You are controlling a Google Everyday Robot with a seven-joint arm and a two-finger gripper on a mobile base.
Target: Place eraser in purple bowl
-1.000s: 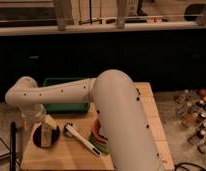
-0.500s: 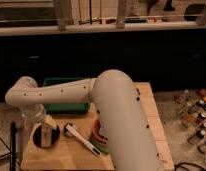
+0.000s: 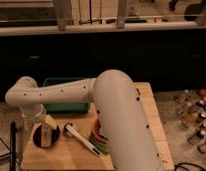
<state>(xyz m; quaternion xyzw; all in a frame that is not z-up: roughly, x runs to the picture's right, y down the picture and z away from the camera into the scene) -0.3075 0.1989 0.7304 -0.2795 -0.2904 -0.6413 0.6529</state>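
Note:
The purple bowl (image 3: 46,141) sits near the front left of the wooden table (image 3: 151,125), dark and glossy. My arm reaches in from the right and bends down at the far left. The gripper (image 3: 42,128) hangs right over the bowl and hides its back part. A pale block with a dark band, the eraser (image 3: 46,132), shows at the gripper's tip inside the bowl's outline. I cannot tell whether it is held or lying in the bowl.
A green rectangular tray (image 3: 66,106) stands behind the bowl. A long white utensil (image 3: 82,140) lies right of the bowl. A stack of orange and green bowls (image 3: 97,139) is partly hidden by my arm. Bottles (image 3: 195,115) stand to the right of the table.

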